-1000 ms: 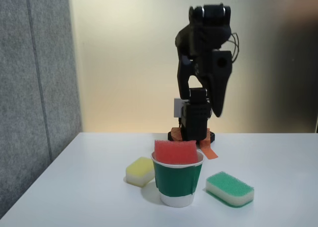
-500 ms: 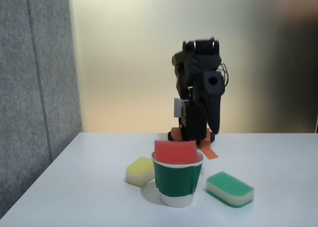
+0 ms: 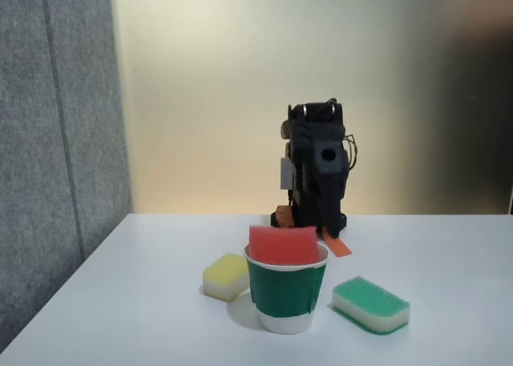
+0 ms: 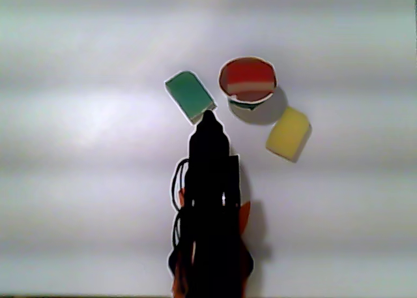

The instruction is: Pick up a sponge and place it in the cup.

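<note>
The red-topped sponge (image 3: 282,244) stands on edge inside the green-sleeved paper cup (image 3: 286,290), its top sticking out above the white rim. From above, the sponge (image 4: 247,73) spans the mouth of the cup (image 4: 242,104). The black arm is folded low over its base at the back of the table. My gripper (image 3: 329,226) points down behind the cup, apart from it, and holds nothing. In the other view the gripper (image 4: 208,115) ends in one closed point near a green sponge's corner.
A yellow sponge (image 3: 226,275) (image 4: 288,134) lies beside the cup on the left of the fixed view, and a green-topped sponge (image 3: 370,303) (image 4: 189,96) on the right. Orange tape (image 3: 338,246) marks the arm's base. A grey panel (image 3: 56,142) borders the table's left.
The arm has dropped from a raised pose and folded down toward its base. The red sponge stays in the cup; the other sponges have not moved.
</note>
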Controlling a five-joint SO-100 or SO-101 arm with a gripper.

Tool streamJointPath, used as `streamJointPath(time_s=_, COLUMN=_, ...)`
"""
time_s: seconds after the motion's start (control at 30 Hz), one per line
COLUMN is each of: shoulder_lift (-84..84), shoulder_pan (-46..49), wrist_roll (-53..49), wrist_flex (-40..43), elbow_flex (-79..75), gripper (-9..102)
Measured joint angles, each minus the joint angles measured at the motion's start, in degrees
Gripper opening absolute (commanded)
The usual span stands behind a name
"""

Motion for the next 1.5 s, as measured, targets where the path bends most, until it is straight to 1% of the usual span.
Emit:
streamJointPath(time_s=0.17, shoulder_lift=-0.4, shoulder_pan=-0.4, wrist_roll=0.8, wrist_flex=-11.0, elbow_flex=8.9, gripper=0)
streamJointPath(time_s=0.2, shoulder_lift=-0.2, shoulder_pan=0.0, wrist_roll=0.8, wrist_flex=-12.7, elbow_flex=10.0, gripper=0)
streamJointPath(time_s=0.23, shoulder_lift=0.0, shoulder_pan=0.0, wrist_roll=0.8, wrist_flex=-12.7, elbow_flex=10.1, gripper=0)
streamJointPath(time_s=0.6, shoulder_lift=-0.3, shoulder_pan=-0.7, wrist_roll=-1.8, wrist_flex=1.9, elbow_flex=10.1, gripper=0)
streamJointPath(time_s=0.7, shoulder_lift=0.2, shoulder_pan=-0.1, wrist_roll=1.0, wrist_flex=6.9, elbow_flex=10.1, gripper=0)
streamJointPath(time_s=0.83, shoulder_lift=-0.1, shoulder_pan=-0.6, wrist_roll=1.8, wrist_flex=11.9, elbow_flex=10.1, gripper=0)
streamJointPath(time_s=1.03, shoulder_lift=0.0, shoulder_pan=-0.1, wrist_roll=4.5, wrist_flex=12.7, elbow_flex=10.1, gripper=0)
streamJointPath(time_s=1.13, shoulder_lift=0.0, shoulder_pan=-0.5, wrist_roll=10.1, wrist_flex=13.4, elbow_flex=10.1, gripper=0)
streamJointPath(time_s=1.5, shoulder_lift=0.0, shoulder_pan=-0.5, wrist_roll=10.7, wrist_flex=13.4, elbow_flex=10.1, gripper=0)
